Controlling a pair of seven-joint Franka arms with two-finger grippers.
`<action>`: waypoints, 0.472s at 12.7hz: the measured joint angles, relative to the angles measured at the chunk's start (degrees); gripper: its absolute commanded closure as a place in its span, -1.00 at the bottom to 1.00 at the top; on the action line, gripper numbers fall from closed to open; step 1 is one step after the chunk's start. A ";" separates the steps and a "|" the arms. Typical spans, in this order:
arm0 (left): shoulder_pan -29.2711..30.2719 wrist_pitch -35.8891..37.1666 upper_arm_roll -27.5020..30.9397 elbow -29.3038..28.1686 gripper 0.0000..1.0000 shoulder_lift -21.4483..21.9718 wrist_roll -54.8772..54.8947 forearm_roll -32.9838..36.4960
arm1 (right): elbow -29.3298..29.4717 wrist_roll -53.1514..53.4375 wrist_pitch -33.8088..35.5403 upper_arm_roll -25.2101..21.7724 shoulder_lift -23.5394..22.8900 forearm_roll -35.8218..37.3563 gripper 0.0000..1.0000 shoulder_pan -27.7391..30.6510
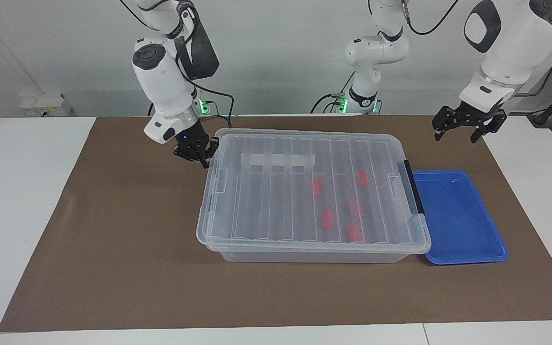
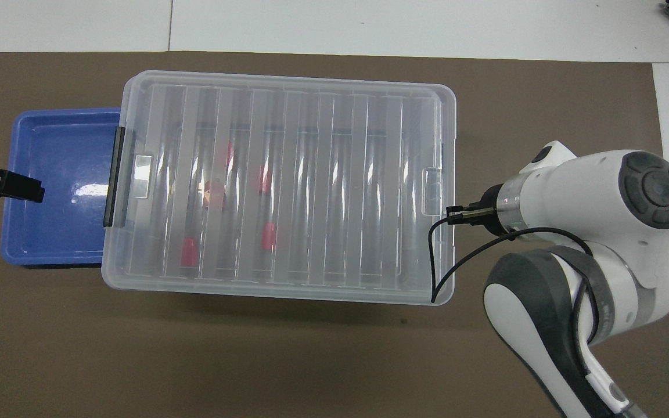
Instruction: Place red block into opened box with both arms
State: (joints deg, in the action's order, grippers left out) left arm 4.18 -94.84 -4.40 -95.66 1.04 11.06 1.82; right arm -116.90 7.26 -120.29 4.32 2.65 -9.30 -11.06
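With the lid (image 1: 312, 187) down on the box (image 1: 314, 251) and red blocks (image 1: 327, 219) seen inside, the right gripper (image 1: 198, 155) is pressed shut beside it, the left gripper (image 1: 465, 125) is spread above the table, and lifting is likely needed next.

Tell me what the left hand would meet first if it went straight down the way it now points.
Probably the shallow blue plastic tray: the left hand, open, hangs above its side away from the box, though depth is unclear.
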 measured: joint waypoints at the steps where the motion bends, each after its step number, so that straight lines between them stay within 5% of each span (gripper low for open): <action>1: -0.12 0.00 0.08 0.00 -1.00 0.00 0.00 0.00 | 0.00 0.00 0.00 0.00 0.00 0.00 1.00 -0.03; 6: -3.37 0.00 3.02 0.00 -1.00 0.00 0.00 0.00 | 0.07 0.15 0.12 -0.12 0.42 -0.04 1.00 -0.32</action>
State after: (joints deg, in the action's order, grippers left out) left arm 0.81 -94.84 -1.38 -95.66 1.04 11.06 1.82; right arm -116.83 7.41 -120.17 4.20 3.07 -9.34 -11.38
